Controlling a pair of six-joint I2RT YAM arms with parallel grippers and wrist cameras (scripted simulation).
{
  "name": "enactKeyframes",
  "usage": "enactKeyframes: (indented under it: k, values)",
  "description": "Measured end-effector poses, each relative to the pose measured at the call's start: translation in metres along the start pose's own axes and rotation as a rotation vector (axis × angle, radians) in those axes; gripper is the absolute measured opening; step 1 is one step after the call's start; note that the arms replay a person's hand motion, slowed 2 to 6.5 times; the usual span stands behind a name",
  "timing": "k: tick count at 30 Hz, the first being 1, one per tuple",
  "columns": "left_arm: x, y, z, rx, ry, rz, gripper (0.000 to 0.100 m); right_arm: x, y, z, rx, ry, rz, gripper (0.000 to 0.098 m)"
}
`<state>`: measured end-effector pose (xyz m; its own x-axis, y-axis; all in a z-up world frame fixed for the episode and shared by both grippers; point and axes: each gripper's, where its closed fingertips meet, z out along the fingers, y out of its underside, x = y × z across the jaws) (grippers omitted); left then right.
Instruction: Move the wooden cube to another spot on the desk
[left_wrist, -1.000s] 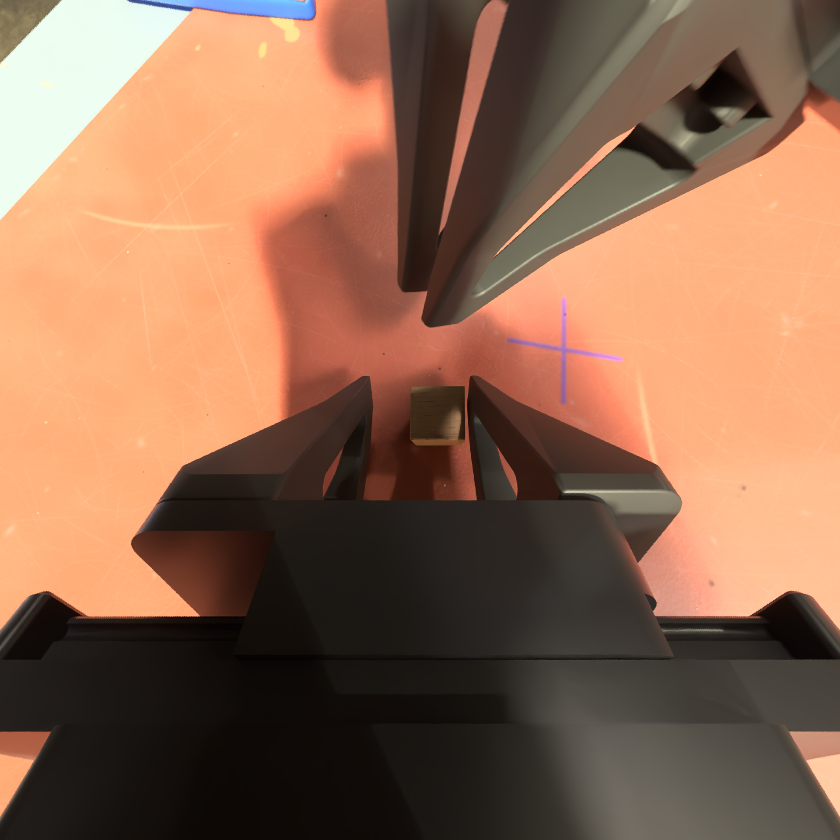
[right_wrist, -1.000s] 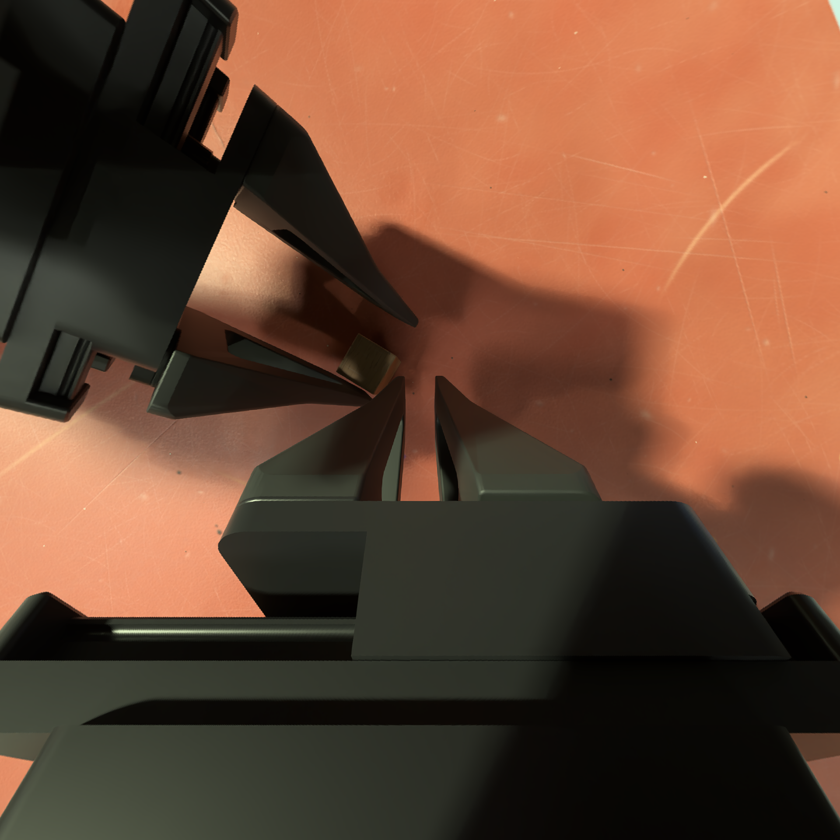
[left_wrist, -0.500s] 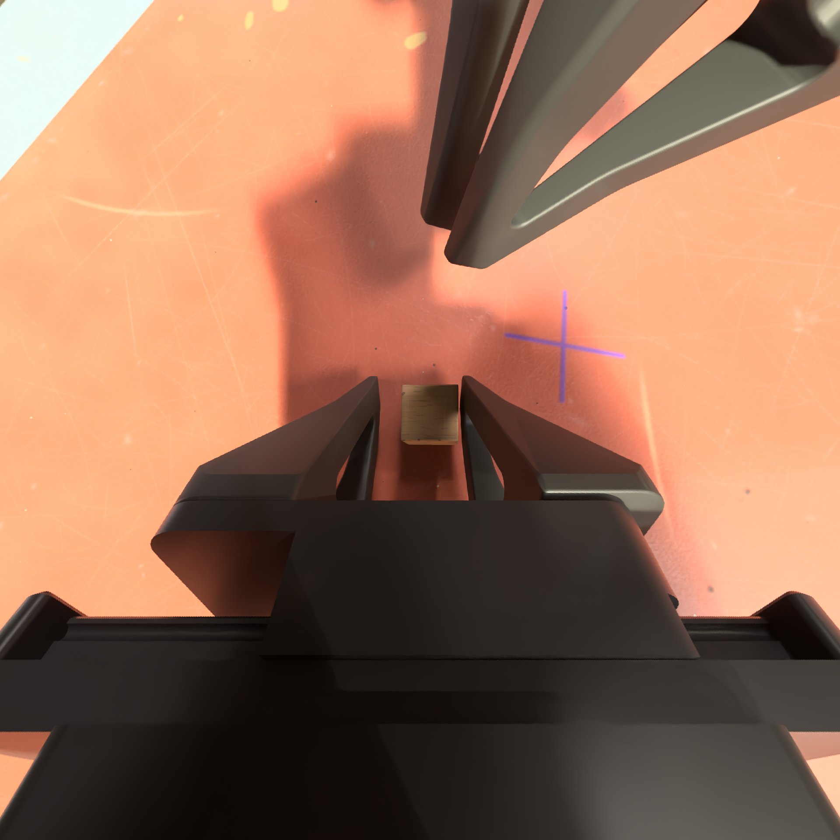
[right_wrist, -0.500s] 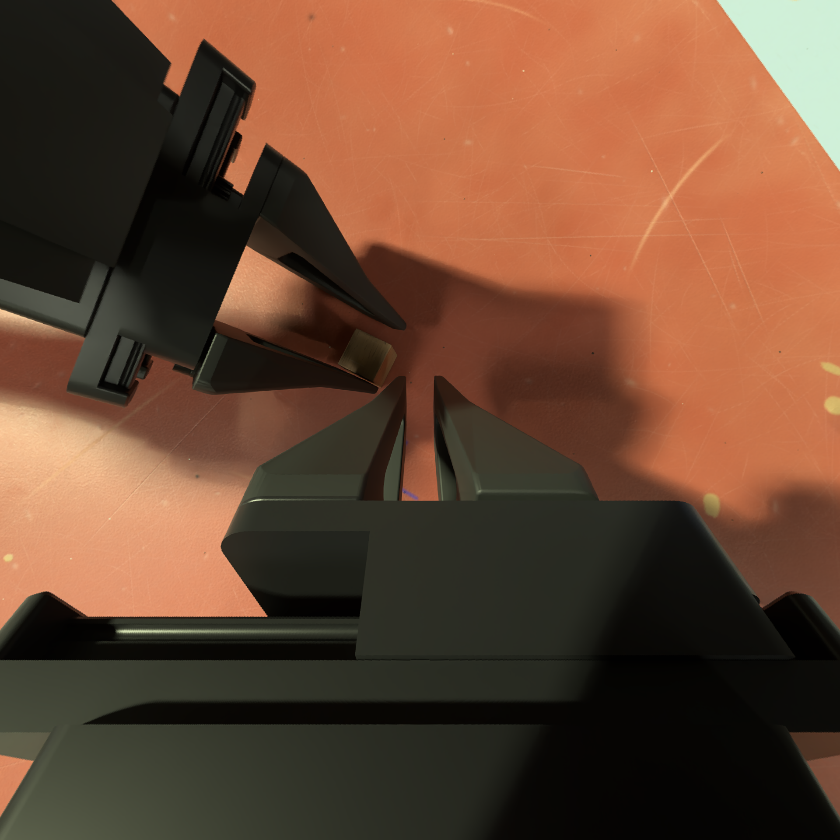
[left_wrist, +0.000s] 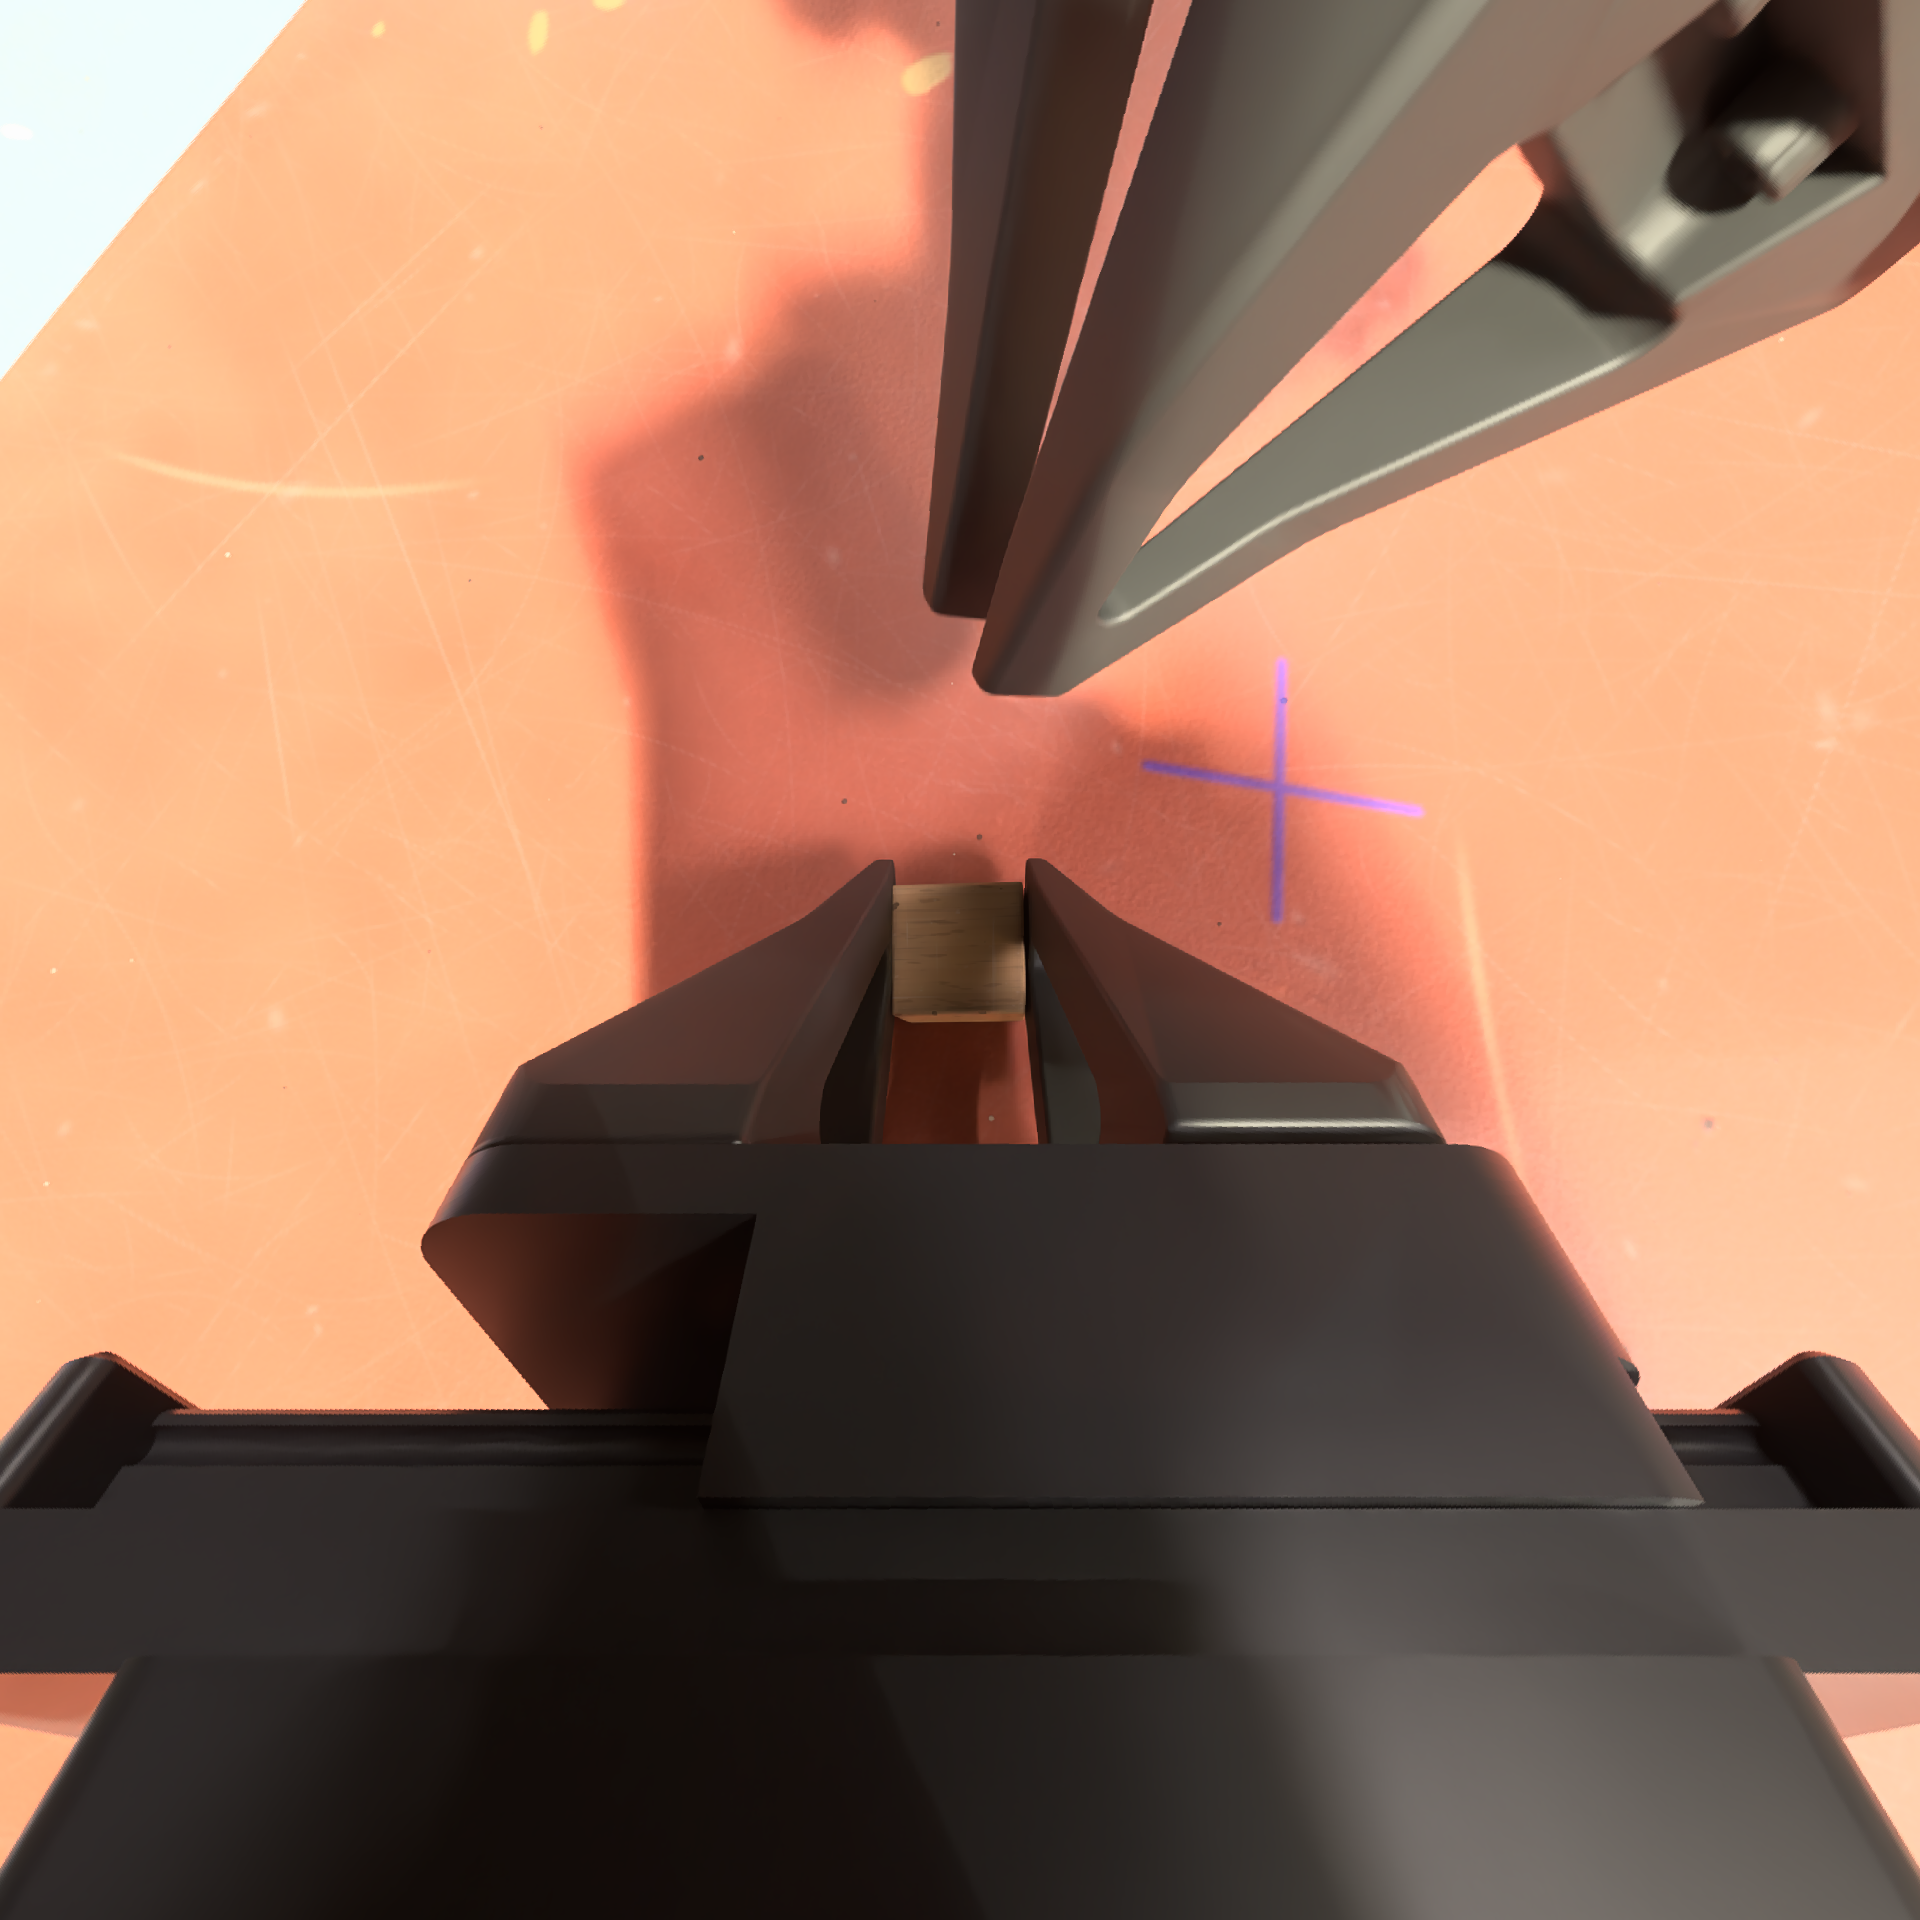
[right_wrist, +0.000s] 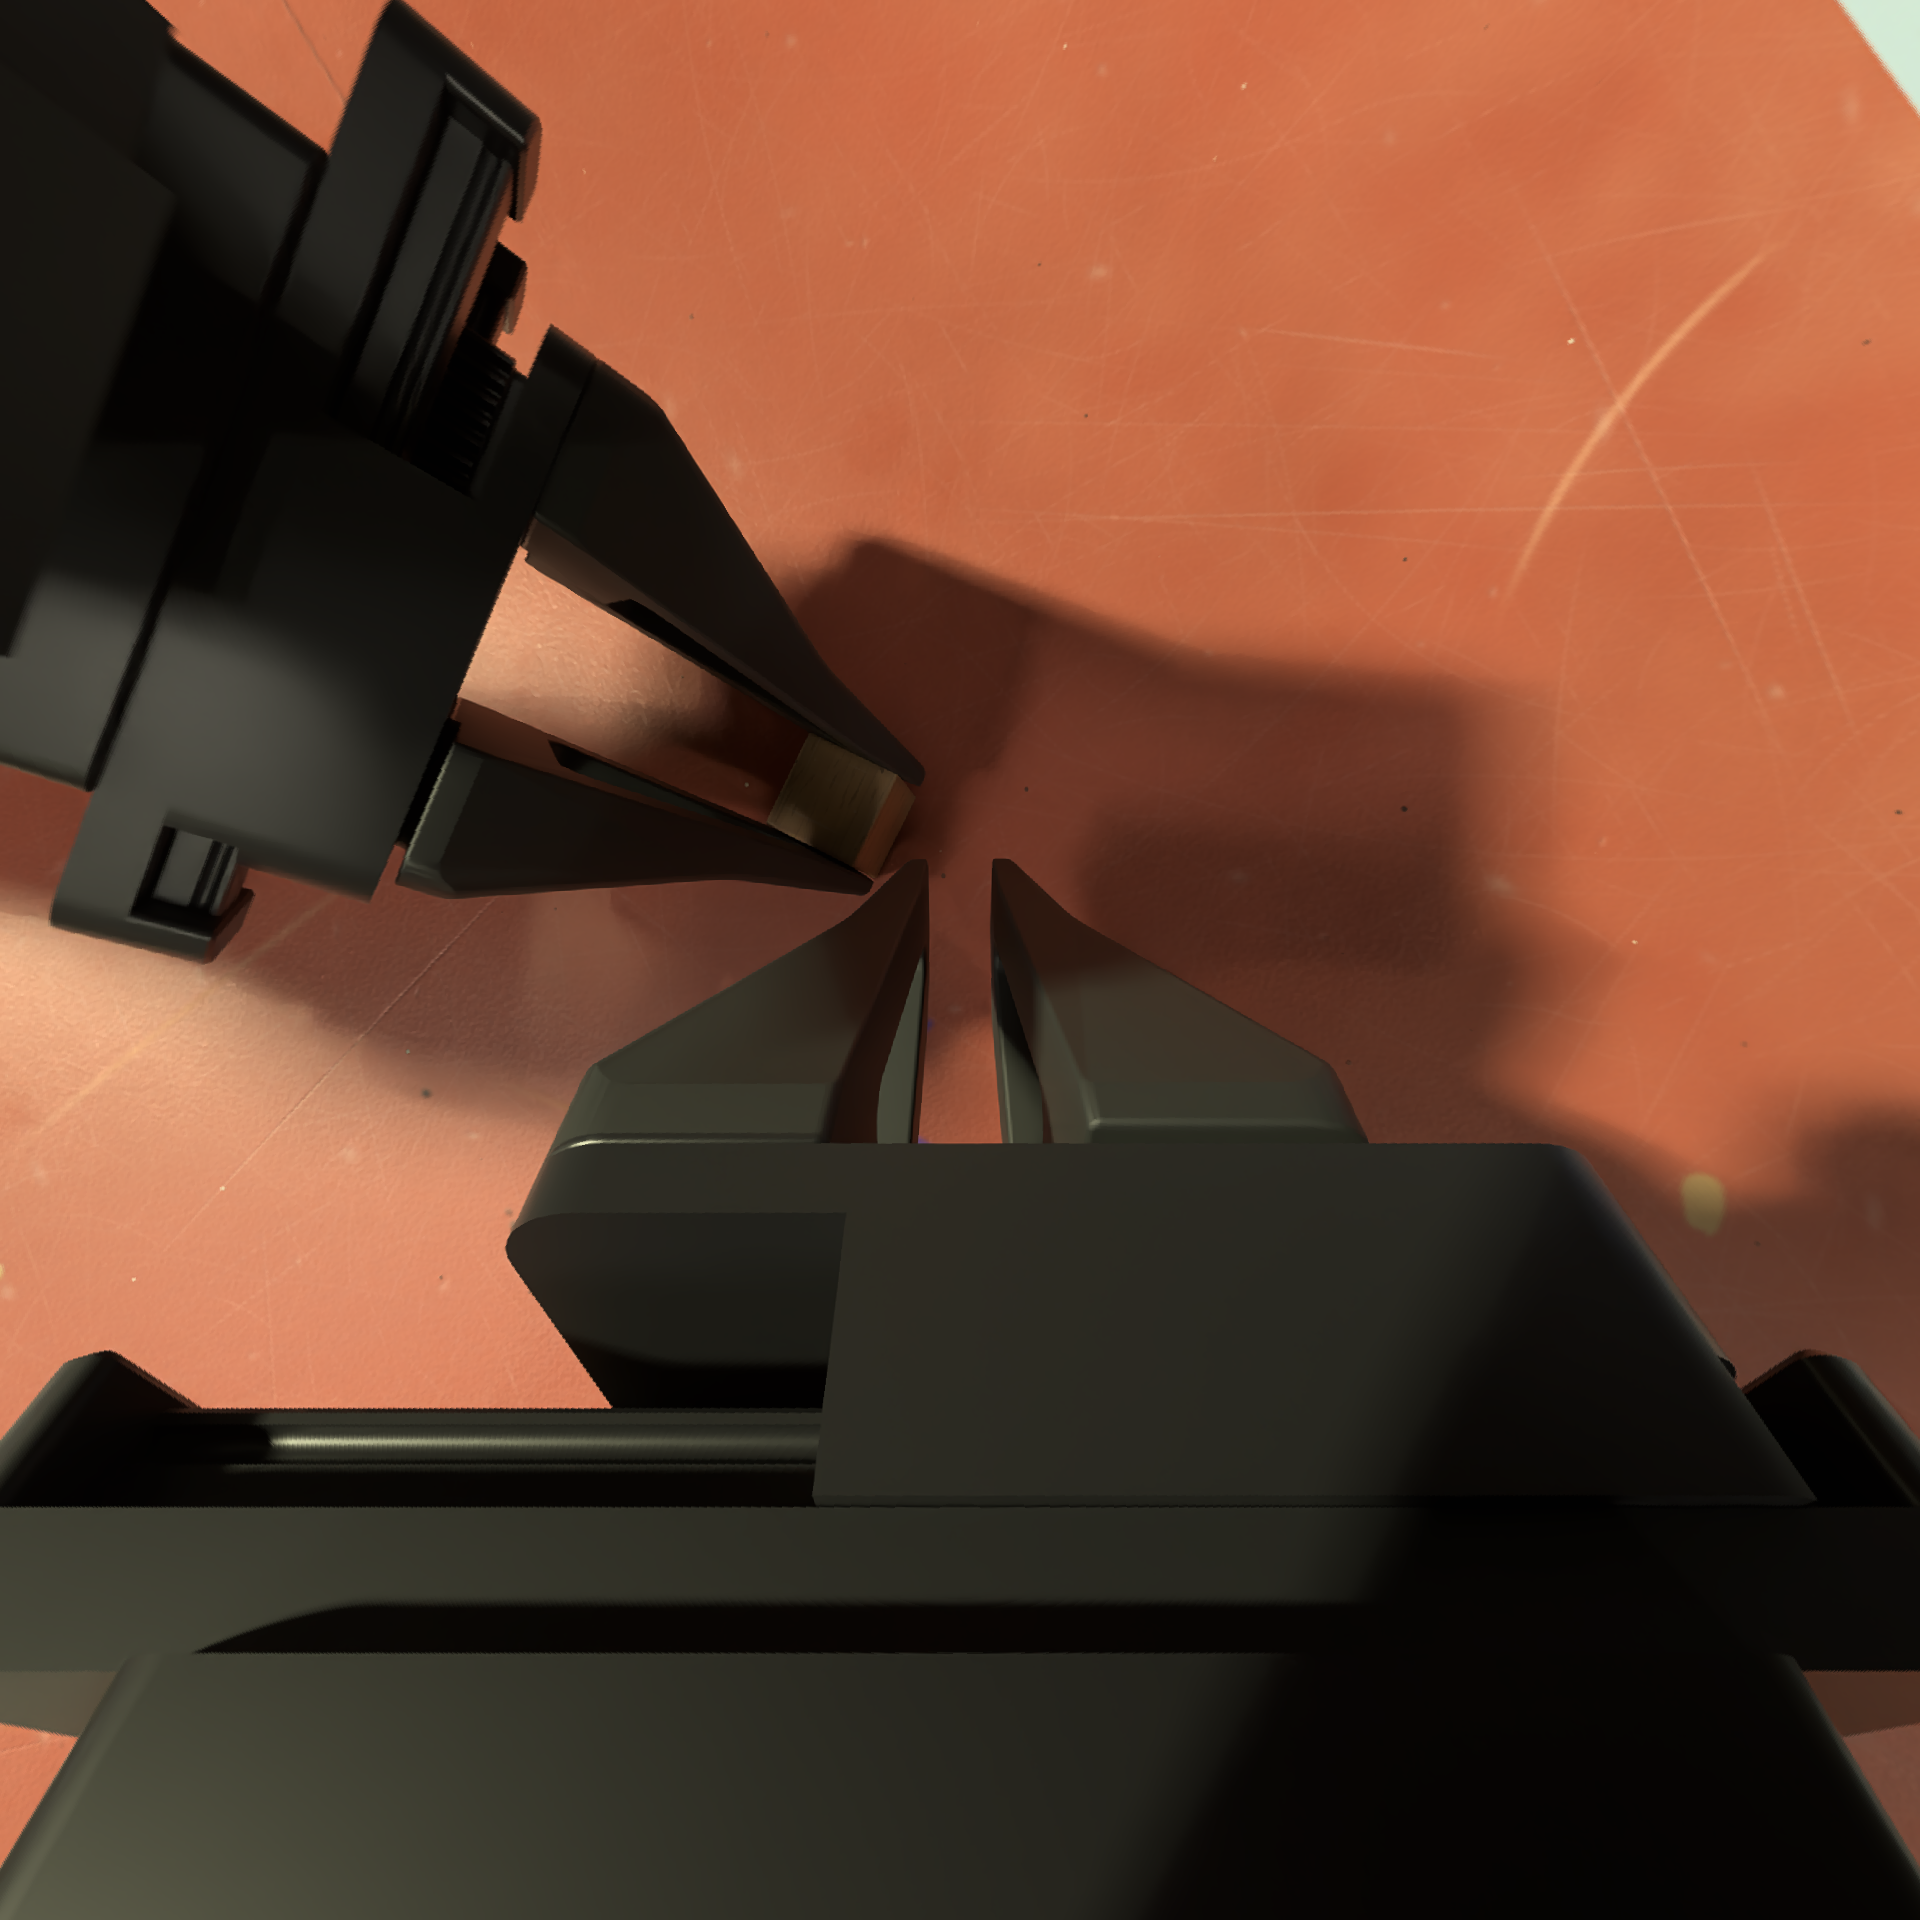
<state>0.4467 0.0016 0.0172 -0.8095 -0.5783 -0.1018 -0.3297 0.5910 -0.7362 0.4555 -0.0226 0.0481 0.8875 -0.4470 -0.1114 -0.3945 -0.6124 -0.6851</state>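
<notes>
My left end effector (left_wrist: 958, 883) clamps the wooden cube (left_wrist: 956, 951), a small pale block with fine grain and softly rounded edges, both tapered black fingers flat against its sides above the scratched, matte orange bench (left_wrist: 312, 727). My right end effector (right_wrist: 958, 873) hovers just beside it, its wedge-shaped fingers narrowed to a slim gap, holding nothing. A thin purple cross (left_wrist: 1280, 792) marks the bench nearby.

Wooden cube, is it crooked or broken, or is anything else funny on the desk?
Nothing is broken. The small tan wooden cube sits straight between the left gripper's jaws, which touch both its sides. The orange desk has pale scratches, yellow specks and a thin purple cross mark. The right gripper holds nothing.
</notes>
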Motion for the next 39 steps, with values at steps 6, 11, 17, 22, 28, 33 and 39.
enactKeyframes:
  k: [6,11,17,22,28,33,39]
  values:
    - [0.000,0.000,0.000,0.000,0.000,0.000,0.021,-0.004,0.004,0.011,-0.036,-0.026,-0.012,0.0096]
    - [0.000,0.000,0.000,0.000,0.000,0.003,0.021,-0.004,0.003,0.018,-0.070,-0.028,-0.034,0.0095]
    - [0.001,0.000,0.000,0.000,-0.002,0.006,0.021,-0.005,0.000,0.022,-0.090,-0.046,-0.031,0.0087]
    - [0.001,-0.001,0.000,0.000,-0.003,0.007,0.020,-0.008,-0.002,0.025,-0.108,-0.089,-0.004,0.0084]
    - [0.001,-0.001,0.000,0.000,-0.002,0.007,0.021,-0.005,-0.001,0.028,-0.127,-0.093,0.003,0.0075]
    - [0.001,-0.001,0.000,-0.001,-0.001,0.007,0.021,-0.004,-0.002,0.028,-0.143,-0.099,0.001,0.0072]
    - [0.001,-0.001,0.000,-0.001,0.000,0.007,0.021,-0.005,-0.002,0.028,-0.170,-0.106,-0.009,0.0076]
